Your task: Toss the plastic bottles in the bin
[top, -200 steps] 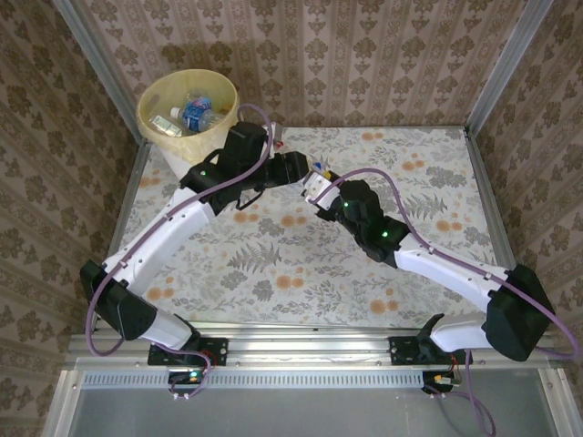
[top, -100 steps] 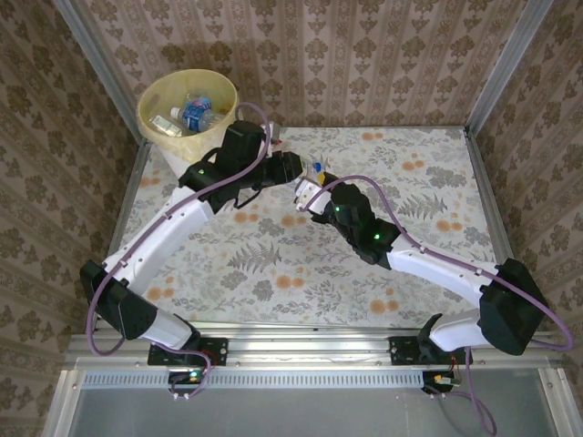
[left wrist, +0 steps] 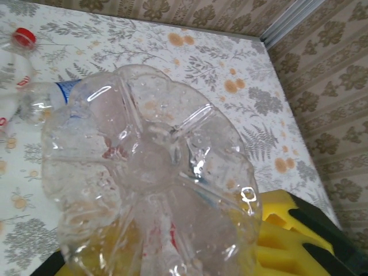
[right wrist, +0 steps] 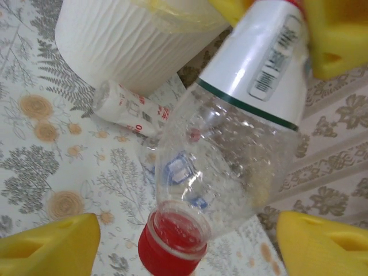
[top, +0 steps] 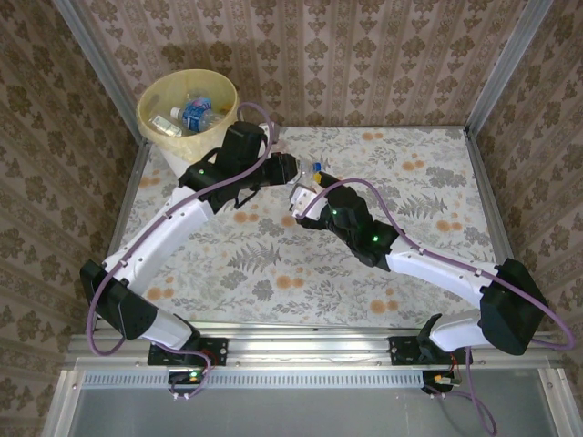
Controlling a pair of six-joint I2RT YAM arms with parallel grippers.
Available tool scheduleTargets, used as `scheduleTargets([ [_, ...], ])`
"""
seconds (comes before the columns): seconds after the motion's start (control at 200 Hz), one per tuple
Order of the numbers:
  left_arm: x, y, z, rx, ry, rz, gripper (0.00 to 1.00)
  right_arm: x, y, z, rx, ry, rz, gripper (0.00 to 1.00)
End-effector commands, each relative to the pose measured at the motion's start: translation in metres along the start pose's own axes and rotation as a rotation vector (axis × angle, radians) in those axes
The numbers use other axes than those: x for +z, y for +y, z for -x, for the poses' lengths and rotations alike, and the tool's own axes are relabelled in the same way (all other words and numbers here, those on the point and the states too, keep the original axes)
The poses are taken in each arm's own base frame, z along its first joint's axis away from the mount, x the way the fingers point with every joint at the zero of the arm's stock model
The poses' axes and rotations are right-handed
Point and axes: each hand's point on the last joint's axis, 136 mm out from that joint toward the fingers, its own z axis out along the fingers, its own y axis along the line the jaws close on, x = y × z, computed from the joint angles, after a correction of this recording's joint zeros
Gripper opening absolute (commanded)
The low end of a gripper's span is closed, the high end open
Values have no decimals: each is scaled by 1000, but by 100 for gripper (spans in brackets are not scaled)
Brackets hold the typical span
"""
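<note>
A handover has just gone through at the middle of the top view. Nearest, the right end effector [right wrist: 187, 244] has gone from clenched to released. In its wrist view its yellow fingers [right wrist: 52, 241] stand wide apart at the bottom corners, clear of the bottle [right wrist: 230, 144] between them.

Just beyond it, the left end effector [top: 291, 173] has closed. It now grasps the bottle around its lower body, with yellow pads showing on either side of the white label at the top of the right wrist frame. The bottle therefore hangs above the surface [top: 419, 182] in the left grip alone, its red cap pointing toward the right arm.

Farther off, a loose bottle [right wrist: 123, 106] lies on the surface beside the bin [right wrist: 109, 40]. The bin stands at the top view's upper left and already holds several bottles. As I judge it, the left arm can carry the bottle there once the right arm backs away.
</note>
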Motion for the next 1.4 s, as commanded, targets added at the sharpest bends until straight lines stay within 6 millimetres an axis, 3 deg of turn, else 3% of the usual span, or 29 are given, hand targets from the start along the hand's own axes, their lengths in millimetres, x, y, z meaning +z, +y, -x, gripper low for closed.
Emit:
scheduleTargets([
  [0.0, -18, 7, 11, 70, -51, 45, 10, -9, 2, 2, 56, -26, 14, 86],
  [0.365, -41, 15, 19, 225, -128, 120, 9, -37, -3, -4, 295, -38, 53, 100],
  [0.7, -70, 4, 23, 387, -223, 102, 10, -71, -6, -9, 468, -41, 72, 100],
  [1.05, -125, -15, 38, 532, -398, 54, 11, -107, -13, -10, 640, -66, 90, 100],
  [1.395, -183, -17, 56, 617, -611, 94, 12, -129, -16, -15, 687, -76, 88, 100],
])
